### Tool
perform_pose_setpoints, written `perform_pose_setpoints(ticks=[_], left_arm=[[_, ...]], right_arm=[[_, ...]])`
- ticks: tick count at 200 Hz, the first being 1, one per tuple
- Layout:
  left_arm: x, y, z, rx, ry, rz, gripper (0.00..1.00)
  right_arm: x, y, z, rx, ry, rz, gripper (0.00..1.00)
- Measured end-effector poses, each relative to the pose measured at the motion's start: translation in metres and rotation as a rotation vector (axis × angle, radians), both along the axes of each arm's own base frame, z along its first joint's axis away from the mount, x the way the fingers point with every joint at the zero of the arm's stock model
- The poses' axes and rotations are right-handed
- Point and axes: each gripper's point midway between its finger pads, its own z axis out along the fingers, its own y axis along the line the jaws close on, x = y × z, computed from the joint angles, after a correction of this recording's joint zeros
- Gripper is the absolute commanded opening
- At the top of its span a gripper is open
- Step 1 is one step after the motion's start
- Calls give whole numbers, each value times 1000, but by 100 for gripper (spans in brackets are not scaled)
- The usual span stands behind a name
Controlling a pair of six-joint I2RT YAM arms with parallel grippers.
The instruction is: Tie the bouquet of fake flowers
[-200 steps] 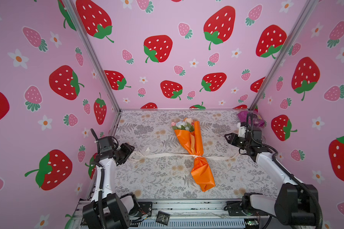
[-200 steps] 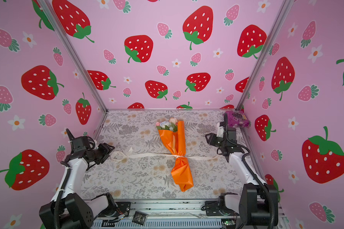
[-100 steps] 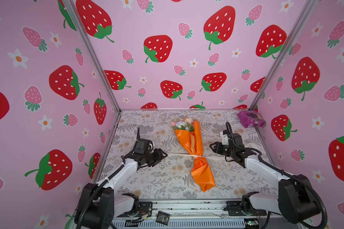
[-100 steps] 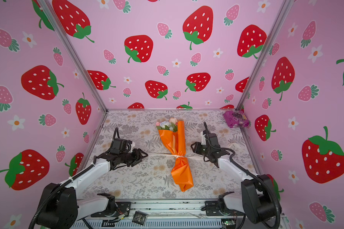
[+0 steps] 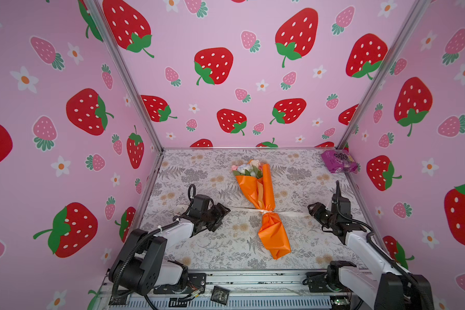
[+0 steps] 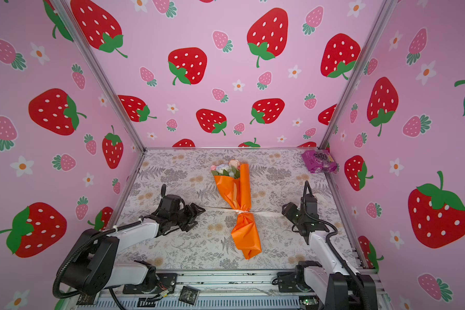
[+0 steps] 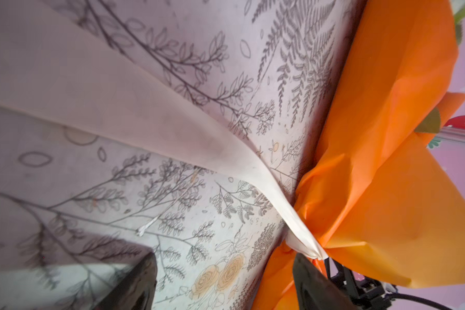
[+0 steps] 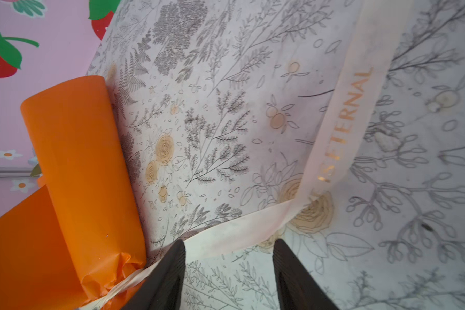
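The bouquet of fake flowers lies mid-table, heads toward the back edge. Its orange wrap is pinched at the waist by a cream ribbon that looks knotted once. My left gripper gapes wide beside the left tail, empty. My right gripper stands parted over the right tail, gripping nothing. I judge a bow or second knot remains.
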Motion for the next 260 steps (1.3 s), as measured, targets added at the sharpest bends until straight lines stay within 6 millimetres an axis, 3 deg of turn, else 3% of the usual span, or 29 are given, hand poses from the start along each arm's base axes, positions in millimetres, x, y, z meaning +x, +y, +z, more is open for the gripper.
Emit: perform_pose_setpoints(ticks=[40,93,133,170,195,220,241,260], left_arm=[[10,-2,6,-3,-12,12,81],[13,2,27,59,-95,-27,81],[11,11,39,141,-155,-64,81],[19,15,55,214,-214,-104,81],[21,17,62,256,-253,-134,82],[19,21,60,301,-266,-164,82],[20,24,60,333,-283,-175,83],[19,27,62,355,-296,-181,83]], right_arm=[[1,-31,-31,-22,152,-60,63],[51,-70,-12,-240,173,-46,65],[65,-75,-21,-448,294,27,67],[54,-78,-23,-520,344,51,70],[59,-84,-4,-606,355,78,71],[78,-87,43,-676,254,66,72],[83,-87,79,-695,167,36,73],[81,-87,86,-685,154,18,72]])
